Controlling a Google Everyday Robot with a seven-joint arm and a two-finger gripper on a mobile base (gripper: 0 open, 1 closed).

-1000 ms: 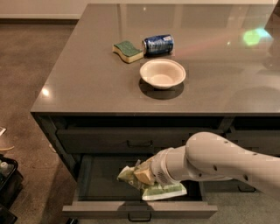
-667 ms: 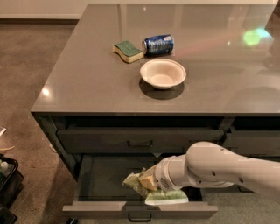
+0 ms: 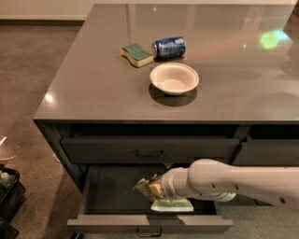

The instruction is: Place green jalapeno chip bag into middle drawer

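Light green and white are shown on the green jalapeno chip bag (image 3: pixel 173 204); the gripper (image 3: pixel 148 188), within the grey-brown middle drawer (image 3: pixel 110 196), is coloured tan.

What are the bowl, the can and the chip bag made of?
The bowl looks like matte white paper or foam, no glare. The blue can seems metal, shiny. The chip bag looks like crinkly foil, creased, at the tool in the open middle drawer.

Saw a grey-topped cabinet (image 3: pixel 93 93) on speckled brown floor (image 3: pixel 32 60), a pale wall (image 3: pixel 42 7) with dark skirting (image 3: pixel 42 21) behind, a green glint (image 3: pixel 273 38) on top.
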